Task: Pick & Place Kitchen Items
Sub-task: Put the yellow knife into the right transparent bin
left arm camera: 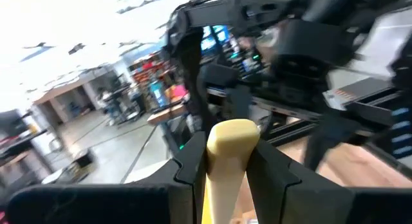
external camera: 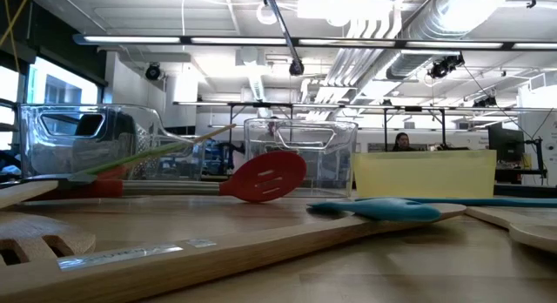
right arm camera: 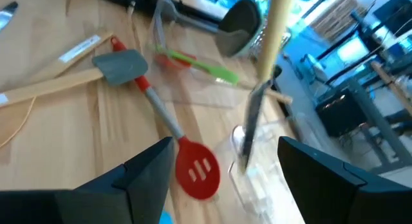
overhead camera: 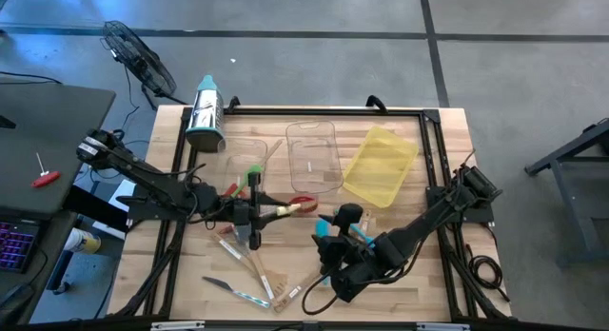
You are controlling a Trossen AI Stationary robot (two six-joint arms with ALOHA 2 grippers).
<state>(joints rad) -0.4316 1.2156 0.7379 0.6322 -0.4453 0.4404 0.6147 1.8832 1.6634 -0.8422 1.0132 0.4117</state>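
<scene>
Left fingers (left arm camera: pixel 225 169): clamped on a pale wooden handle (left arm camera: pixel 230 147), frame centre.
Right fingers (right arm camera: pixel 222 163): wide apart, empty, over the red spoon (right arm camera: pixel 196 167).
Tip: carry the handle level to the clear bin (overhead camera: pixel 314 155) (avoid snagging its rim).

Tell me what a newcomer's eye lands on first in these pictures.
The left end effector draws the eye first: hovering above mid-table, it is shut on a pale yellow utensil handle. Next, the red slotted silicone spatula lies on the wood in front of the clear plastic bins, with the yellow plastic bin to their right. Near the front edge, the right end effector hangs open above scattered wooden utensils.
</scene>
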